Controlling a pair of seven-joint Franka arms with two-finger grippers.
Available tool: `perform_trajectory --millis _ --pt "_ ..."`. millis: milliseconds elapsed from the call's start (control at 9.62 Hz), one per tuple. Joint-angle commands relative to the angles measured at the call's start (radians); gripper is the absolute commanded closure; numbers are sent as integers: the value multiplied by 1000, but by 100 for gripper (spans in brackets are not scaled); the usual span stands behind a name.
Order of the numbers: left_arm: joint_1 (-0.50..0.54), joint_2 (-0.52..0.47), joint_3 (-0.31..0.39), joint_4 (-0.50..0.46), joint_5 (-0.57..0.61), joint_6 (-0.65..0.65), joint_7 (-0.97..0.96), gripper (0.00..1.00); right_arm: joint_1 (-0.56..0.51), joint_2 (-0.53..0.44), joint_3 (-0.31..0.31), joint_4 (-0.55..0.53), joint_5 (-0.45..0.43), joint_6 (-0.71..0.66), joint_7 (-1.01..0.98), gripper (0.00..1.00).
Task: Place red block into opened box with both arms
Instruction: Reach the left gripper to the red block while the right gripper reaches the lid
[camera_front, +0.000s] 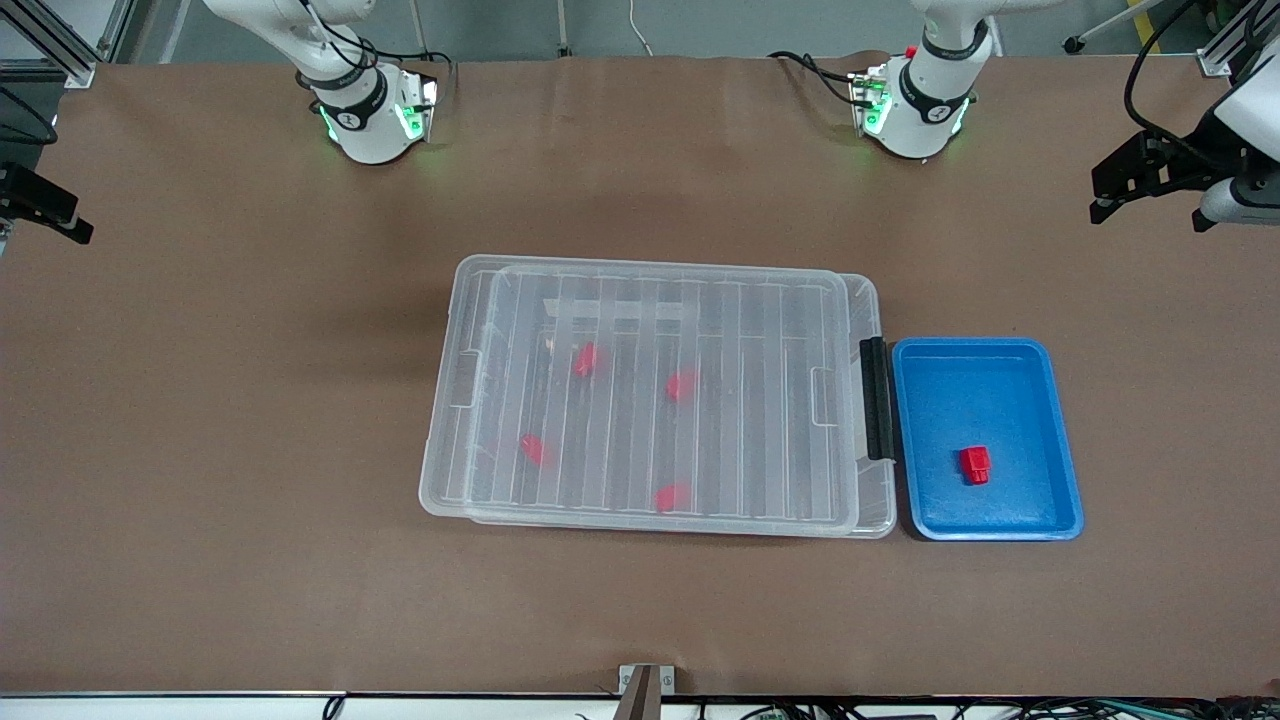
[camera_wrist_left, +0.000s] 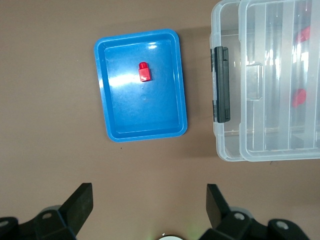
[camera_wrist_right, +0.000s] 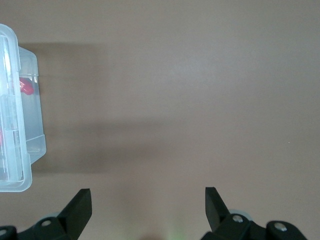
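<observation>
Clear plastic fills the middle of the front view: the opened box lies with its ribbed lid resting over it, slid a little toward the right arm's end, and a black clip on its short end just beside the blue tray. Four red blocks show blurred through the lid; a fifth, the red block, lies alone in the tray. That makes five blocks, one box, one tray. The left gripper hangs high at the left arm's end of the table, well apart from the tray. The right gripper hangs at the right arm's end; both arms wait.

In the left wrist view the left gripper is released, jaws wide and empty, over bare table. The red block lies well ahead of its fingertips, in the blue tray, with the box's clip end beside the tray.

In the right wrist view the right gripper is likewise released and empty, over bare table, with only a corner of the box off to one side of it.

The lid looks to be in the way, so the right arm probably should shift it clear while the left descends straight over the block, jaws spanning its narrow sides and clear of the tray's rim.
</observation>
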Motion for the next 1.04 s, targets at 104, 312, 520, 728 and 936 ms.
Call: perform_trajectory --millis 104,312,520,728,936 --pt "7 54 -1 -5 24 4 -2 0 -1 -1 2 5 -12 -6 -4 0" --pt "36 143 8 11 22 56 -2 0 -1 -1 2 5 -12 -6 -4 0" --pt "64 233 9 -66 24 248 -2 0 7 1 5 5 -4 -6 -4 0" --pt "68 311 8 -142 152 426 -8 0 38 6 88 -7 -4 -1 -4 0" --pt "71 418 5 -191 163 571 -117 0 48 73 220 -37 -4 80 54 0"
